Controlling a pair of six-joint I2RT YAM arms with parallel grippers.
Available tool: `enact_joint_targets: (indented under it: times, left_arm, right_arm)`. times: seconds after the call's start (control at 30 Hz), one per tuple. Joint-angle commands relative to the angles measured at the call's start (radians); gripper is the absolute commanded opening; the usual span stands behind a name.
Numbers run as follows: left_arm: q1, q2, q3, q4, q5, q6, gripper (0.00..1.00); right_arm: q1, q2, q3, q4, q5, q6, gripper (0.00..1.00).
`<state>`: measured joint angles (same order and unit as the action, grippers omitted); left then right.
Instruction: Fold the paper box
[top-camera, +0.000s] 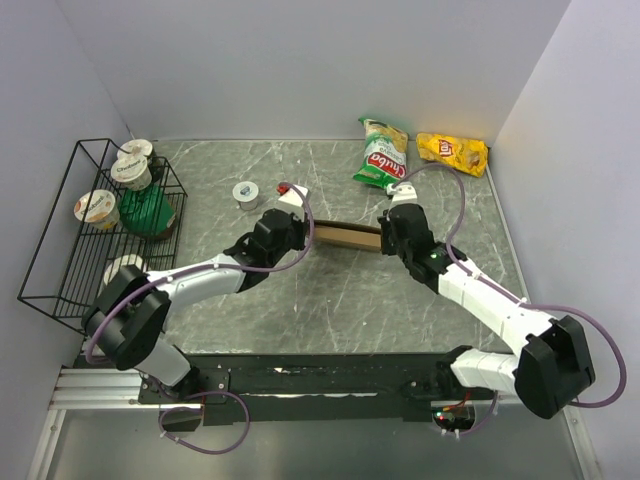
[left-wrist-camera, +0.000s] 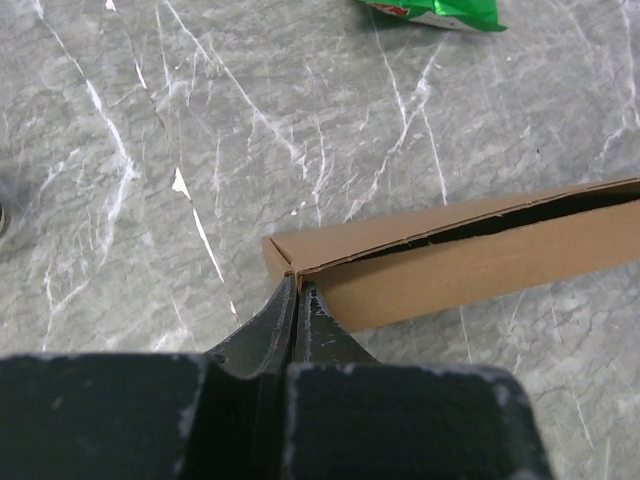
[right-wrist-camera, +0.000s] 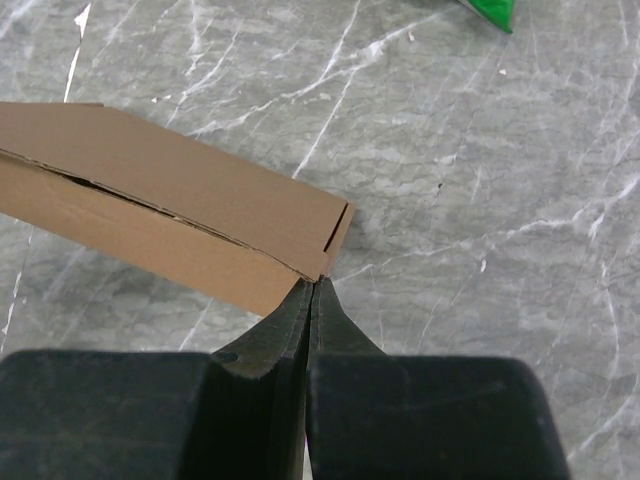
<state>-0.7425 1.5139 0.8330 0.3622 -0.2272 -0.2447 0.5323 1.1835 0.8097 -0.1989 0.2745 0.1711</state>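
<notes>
Plainly, the box (top-camera: 348, 237) is held up off the table (top-camera: 330, 300), stretched lengthwise between the two sets of jaws. The left gripper (top-camera: 306, 230) stands at one end of it and the right gripper (top-camera: 384, 236) at the other.

From the left wrist, the left gripper (left-wrist-camera: 298, 288) has its jaws pressed together. Their tips touch the near corner of the box (left-wrist-camera: 470, 255), which runs away ahead and to the right of them. From the right wrist, the right gripper (right-wrist-camera: 313, 288) is likewise closed tight, its tips touching the corner of the box (right-wrist-camera: 170, 215), which runs off ahead and to the left. Whether both pairs nip a sliver of cardboard cannot be told.

Seen from above, both ends of the box are covered by the gripper heads and only the middle stretch shows. In each wrist view the far end is cut off by the frame. A dark slit runs along the top seam, where the flap does not sit flush.

The box bears no print. Beyond the right jaws lies a green bag (top-camera: 382, 155) with white lettering on a red patch. A yellow bag (top-camera: 452, 152) just beside it shows a red mark, unreadable.
</notes>
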Motion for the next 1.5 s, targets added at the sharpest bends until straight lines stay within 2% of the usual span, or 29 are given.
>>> enact_joint_targets:
  times: [0.0,0.23,0.67,0.97,1.23,1.47]
  left_arm:
    - [-0.031,-0.015,0.051,-0.112,0.172,-0.022,0.01]
    - [-0.031,-0.112,0.029,-0.183,0.252,-0.086,0.01]
    - [-0.038,-0.3,-0.08,-0.264,0.333,-0.243,0.01]
    - [-0.038,-0.232,-0.06,-0.243,0.232,-0.255,0.01]
    - [-0.035,-0.141,0.011,-0.267,0.143,-0.176,0.01]
    - [0.0,-0.124,0.023,-0.287,0.166,-0.094,0.01]
  right_arm:
    - [0.018,0.03,0.097,-0.016,-0.199,0.045,0.0]
    - [0.018,0.002,0.181,-0.109,-0.262,0.044,0.0]
    - [0.023,-0.079,0.172,-0.217,-0.366,0.074,0.0]
    - [0.024,0.004,0.157,-0.152,-0.356,0.091,0.0]
    - [0.023,0.082,0.201,-0.154,-0.327,0.074,0.0]
    - [0.009,0.126,0.243,-0.175,-0.313,0.051,0.0]
